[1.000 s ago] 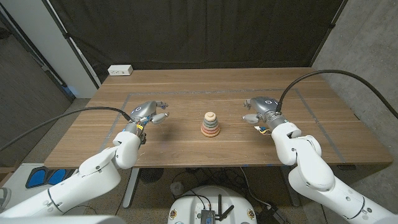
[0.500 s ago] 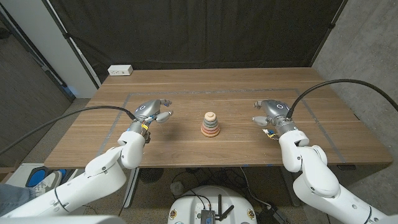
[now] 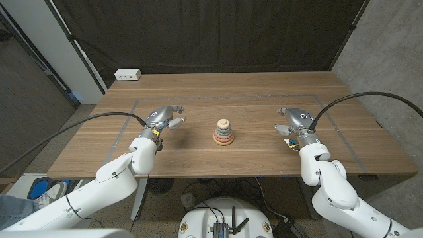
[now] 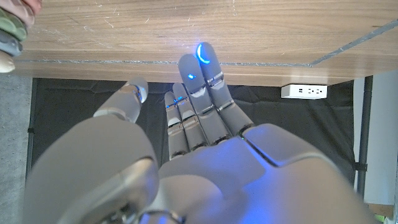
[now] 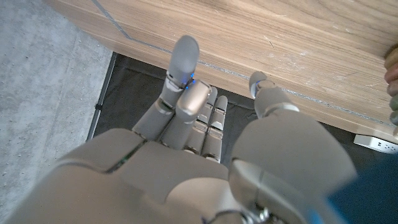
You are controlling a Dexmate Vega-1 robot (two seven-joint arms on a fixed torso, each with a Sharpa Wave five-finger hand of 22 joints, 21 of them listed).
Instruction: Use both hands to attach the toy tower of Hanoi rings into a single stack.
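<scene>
A small stack of pastel rings (image 3: 223, 132), wide at the base and narrowing to a cream top, stands upright at the table's middle. Its edge also shows as the rings (image 4: 11, 28) in the left wrist view and the rings (image 5: 392, 78) in the right wrist view. My left hand (image 3: 163, 118) hovers to the stack's left, fingers apart and holding nothing. My right hand (image 3: 295, 120) is off to the stack's right, likewise empty with fingers partly curled. In the wrist views my left hand (image 4: 186, 149) and my right hand (image 5: 199, 149) hold nothing.
The wooden table (image 3: 198, 92) carries thin tape lines (image 3: 132, 109) marking a rectangle. A white power strip (image 3: 127, 75) lies at the far left corner. Black curtains hang behind the table. Cables run from both arms over the table's sides.
My right hand has drawn away from the ring stack toward the right. My left hand has shifted slightly toward the stack. The stack has stayed put.
</scene>
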